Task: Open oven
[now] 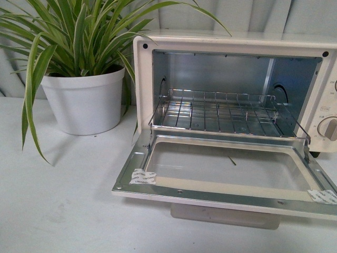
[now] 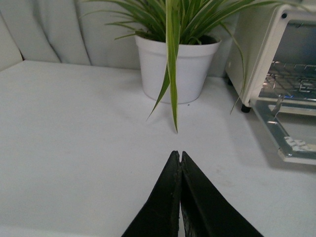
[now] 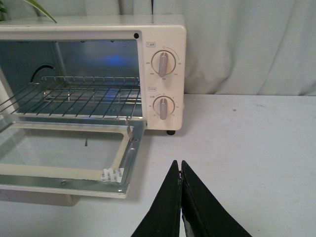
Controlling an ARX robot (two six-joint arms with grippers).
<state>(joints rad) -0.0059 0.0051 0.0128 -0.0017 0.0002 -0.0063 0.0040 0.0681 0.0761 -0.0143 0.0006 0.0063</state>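
The cream-white oven [image 1: 142, 74] stands on the white table with its glass door [image 1: 226, 171] dropped down flat. The wire rack [image 1: 221, 113] shows inside, and the handle [image 1: 224, 216] hangs under the door's front edge. The oven also shows in the right wrist view [image 3: 168, 29] with two knobs [image 3: 162, 63], and in the left wrist view [image 2: 256, 54]. My left gripper [image 2: 178, 154] is shut and empty over the table, left of the oven. My right gripper [image 3: 179, 163] is shut and empty, in front of the oven's right side. Neither arm shows in the front view.
A spider plant in a white pot [image 1: 87, 103] stands left of the oven, its leaves hanging over the table [image 1: 58, 205] and toward the left gripper [image 2: 173, 74]. A pale curtain [image 3: 247, 44] hangs behind.
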